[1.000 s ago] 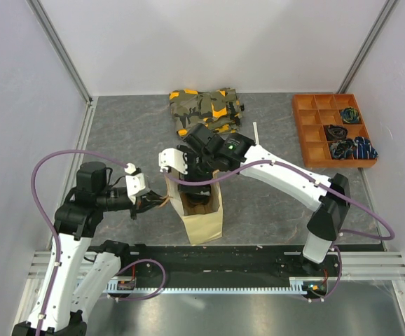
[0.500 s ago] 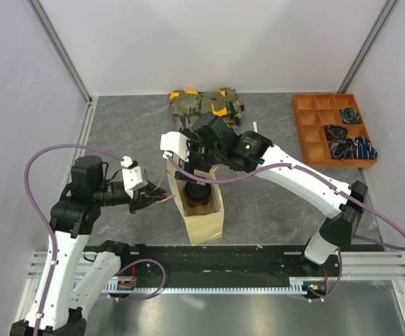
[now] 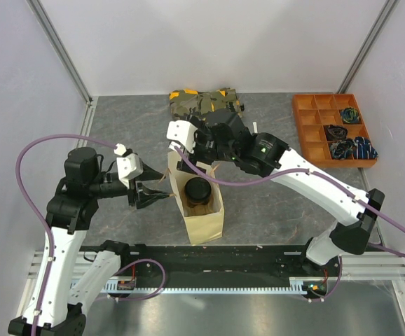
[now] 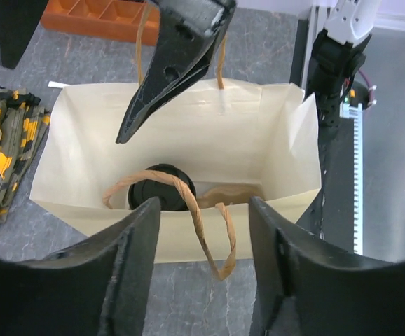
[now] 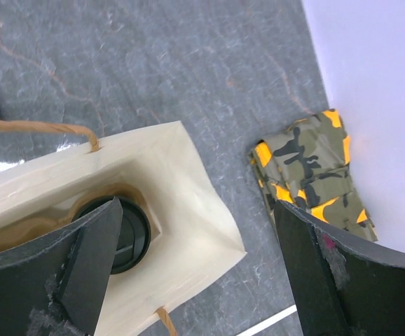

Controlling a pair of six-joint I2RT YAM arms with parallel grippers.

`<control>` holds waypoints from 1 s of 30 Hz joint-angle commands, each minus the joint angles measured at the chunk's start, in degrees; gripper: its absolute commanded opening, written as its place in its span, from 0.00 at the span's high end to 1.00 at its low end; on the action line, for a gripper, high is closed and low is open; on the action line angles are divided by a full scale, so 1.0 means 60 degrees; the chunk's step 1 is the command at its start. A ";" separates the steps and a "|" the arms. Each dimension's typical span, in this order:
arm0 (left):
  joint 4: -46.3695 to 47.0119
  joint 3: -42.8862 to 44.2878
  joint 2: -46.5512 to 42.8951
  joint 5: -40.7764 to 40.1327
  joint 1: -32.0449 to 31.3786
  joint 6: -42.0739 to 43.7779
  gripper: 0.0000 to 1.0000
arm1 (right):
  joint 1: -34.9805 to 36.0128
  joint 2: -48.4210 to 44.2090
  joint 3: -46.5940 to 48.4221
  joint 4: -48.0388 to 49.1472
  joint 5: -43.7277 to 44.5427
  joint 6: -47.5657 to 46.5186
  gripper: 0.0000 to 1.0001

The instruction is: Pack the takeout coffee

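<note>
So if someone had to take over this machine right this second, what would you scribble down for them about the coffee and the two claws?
Left gripper: open, with one handle of the paper bag lying loose between its fingers, not clamped.
Right gripper: open wide, empty, above the bag's mouth.
Takeout coffee: standing at the bottom of the bag, black lid on.
Done: the coffee is in the bag.
Left: probably only drawing both arms clear without snagging the handle.

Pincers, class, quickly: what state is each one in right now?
Left pincer: open, holding nothing; the paper handle lies loose in its gap.
Right pincer: open wide over the bag, holding nothing.
</note>
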 commanded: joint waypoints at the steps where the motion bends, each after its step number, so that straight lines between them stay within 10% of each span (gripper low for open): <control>1: 0.0717 0.0461 0.0185 0.0082 0.0003 -0.1168 0.26 | -0.0033 -0.0483 -0.0094 0.0867 0.0414 0.0428 0.02; 7: 0.1317 0.0696 0.0288 -0.0079 0.0004 -0.2148 0.01 | -0.0033 -0.0703 -0.0167 0.1408 0.0810 0.0868 0.02; 18: 0.3572 0.1721 0.0917 -0.0767 0.0003 -0.5063 0.00 | -0.1027 -0.0660 0.1043 0.2317 0.1629 0.3019 0.02; 30: 0.2784 0.4518 0.2994 -0.6136 0.0033 -0.6458 0.00 | -0.4130 -0.0131 0.1682 0.0326 0.2890 0.4970 0.02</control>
